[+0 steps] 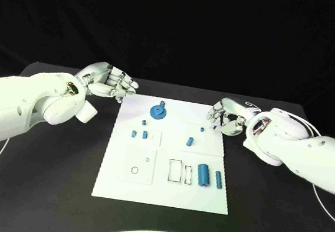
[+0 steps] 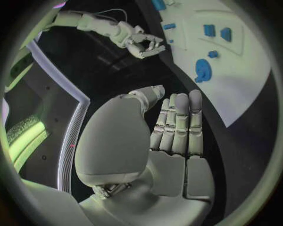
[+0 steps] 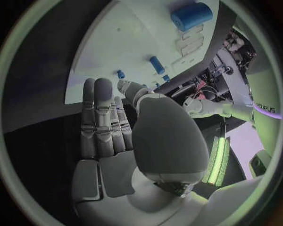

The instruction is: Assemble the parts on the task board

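Flanking task board (image 1: 123, 181): empty hands (image 1: 111, 82)

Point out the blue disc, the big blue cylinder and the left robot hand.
blue disc (image 1: 158, 112), head view, its flat face.
big blue cylinder (image 1: 203, 175), head view, mid-body.
left robot hand (image 1: 114, 83), head view, its knuckles.

parts (image 1: 202, 174) on task board (image 1: 161, 194), mid-table (image 1: 270, 228)

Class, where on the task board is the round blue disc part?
In the head view, the round blue disc part sits near the task board's far edge, between both robot hands.
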